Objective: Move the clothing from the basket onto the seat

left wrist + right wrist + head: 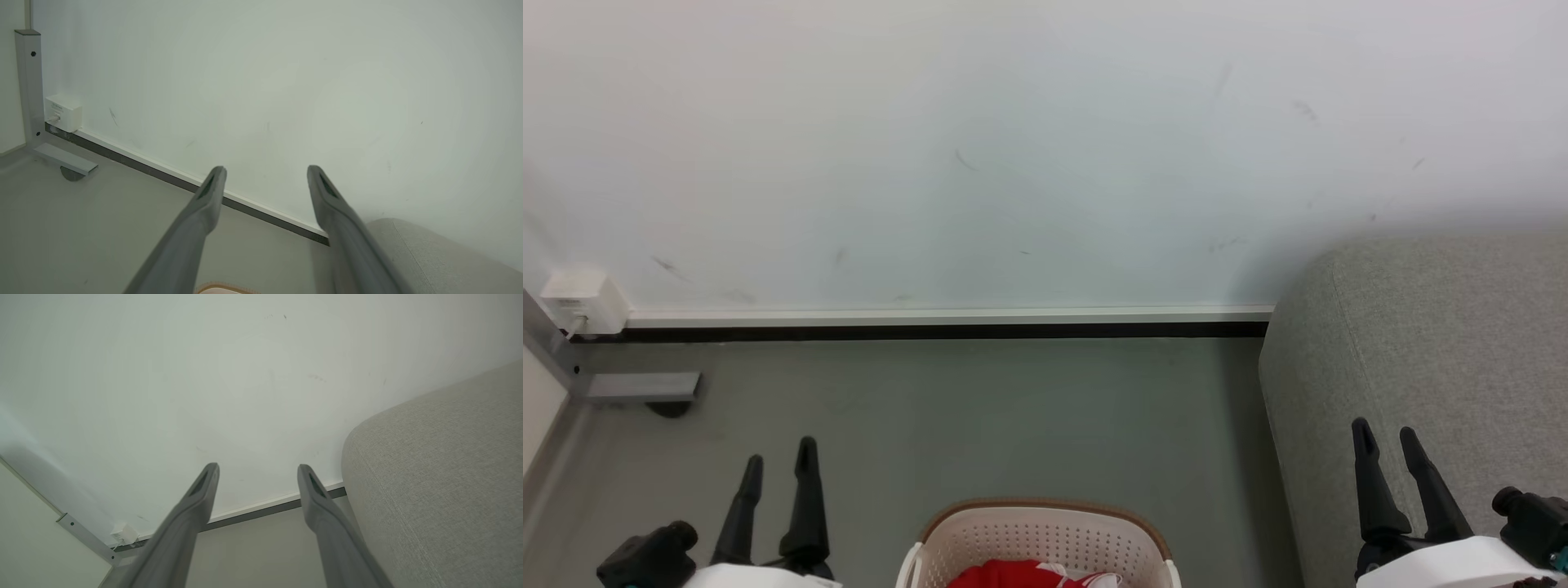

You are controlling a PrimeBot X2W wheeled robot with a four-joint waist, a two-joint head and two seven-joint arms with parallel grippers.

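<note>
The cream basket (1045, 535) with a brown rim sits on the floor at the bottom centre of the head view, cut off by the frame edge. Red clothing (1013, 574) with white trim lies inside it. The grey sofa seat (1429, 343) fills the right side; it also shows as a rounded corner (429, 253) in the left wrist view and as a broad fabric side (441, 477) in the right wrist view. My left gripper (780, 467) is open at the lower left, left of the basket, holding nothing. My right gripper (1384, 441) is open in front of the sofa, holding nothing.
A pale wall with a white and black skirting strip (947, 322) runs across the back. A white box (582, 300) is on the wall at the left, beside a grey metal frame leg (641, 385). Grey floor (980, 416) lies between basket and wall.
</note>
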